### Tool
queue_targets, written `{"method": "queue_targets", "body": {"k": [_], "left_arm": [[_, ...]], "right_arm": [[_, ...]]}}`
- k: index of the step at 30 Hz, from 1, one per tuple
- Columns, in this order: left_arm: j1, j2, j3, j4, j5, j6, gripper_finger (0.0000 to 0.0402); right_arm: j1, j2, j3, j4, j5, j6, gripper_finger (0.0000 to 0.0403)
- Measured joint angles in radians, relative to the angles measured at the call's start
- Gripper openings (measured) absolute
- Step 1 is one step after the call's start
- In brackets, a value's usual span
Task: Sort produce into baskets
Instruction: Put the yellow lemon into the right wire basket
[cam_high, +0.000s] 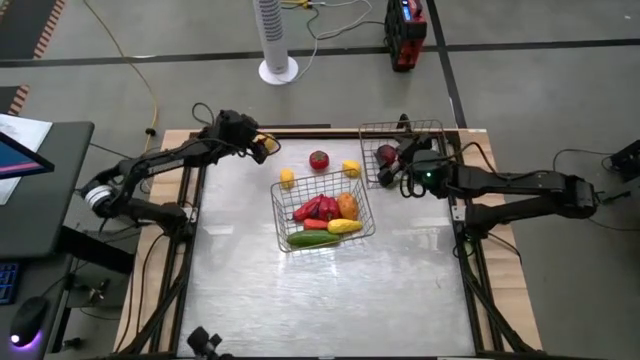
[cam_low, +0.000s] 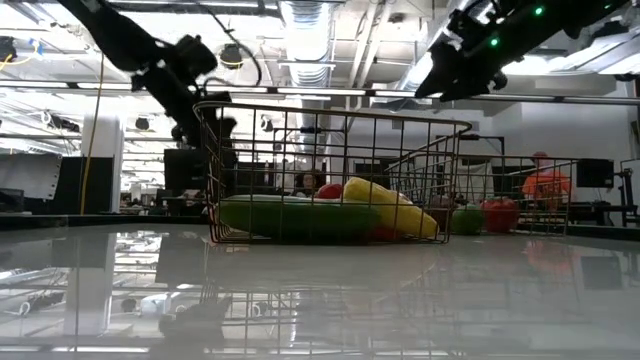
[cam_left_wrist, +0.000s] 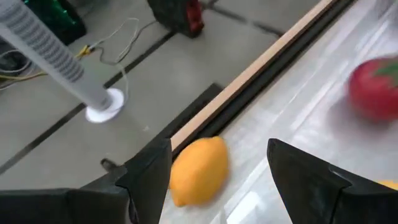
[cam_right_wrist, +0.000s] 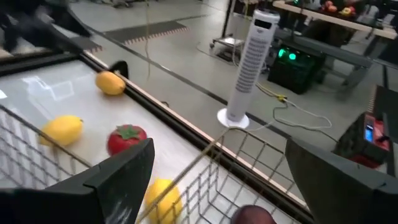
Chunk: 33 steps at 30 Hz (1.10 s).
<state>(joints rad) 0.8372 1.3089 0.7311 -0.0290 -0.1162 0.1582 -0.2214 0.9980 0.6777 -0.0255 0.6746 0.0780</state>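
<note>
The left gripper (cam_high: 268, 146) hovers partly open around a lemon (cam_left_wrist: 198, 169) at the table's far edge, gripping nothing, while the right gripper (cam_high: 392, 166) spreads wide and empty over the far-right basket (cam_high: 432, 131), the middle basket (cam_high: 283, 216) already holding peppers, cucumber and corn.

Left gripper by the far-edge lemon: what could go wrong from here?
1. The yellow plastic lemon lies by the wooden table edge; the open left gripper could nudge it off.
2. The red toy tomato sits loose nearby and might roll if bumped.
3. The open right gripper over the silver wire basket may snag its mesh.
</note>
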Motion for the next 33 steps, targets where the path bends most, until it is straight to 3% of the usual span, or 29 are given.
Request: {"method": "queue_targets", "body": {"k": [10, 16, 23, 33], "left_arm": [[0.126, 0.199, 0.049, 0.055, 0.183, 0.081, 0.0252], [0.147, 0.287, 0.100, 0.045, 0.217, 0.101, 0.0251], [0.162, 0.334, 0.104, 0.029, 0.245, 0.166, 0.0251], [0.192, 0.348, 0.104, -0.002, 0.298, 0.148, 0.0246]], "right_arm": [[0.032, -0.046, 0.000, 0.004, 0.001, -0.024, 0.0388], [0.031, -0.045, 0.000, 0.002, 0.001, -0.027, 0.0388], [0.032, -0.045, 0.000, -0.002, 0.000, -0.026, 0.0388], [0.032, -0.045, 0.000, -0.001, -0.003, -0.026, 0.0388]]}}
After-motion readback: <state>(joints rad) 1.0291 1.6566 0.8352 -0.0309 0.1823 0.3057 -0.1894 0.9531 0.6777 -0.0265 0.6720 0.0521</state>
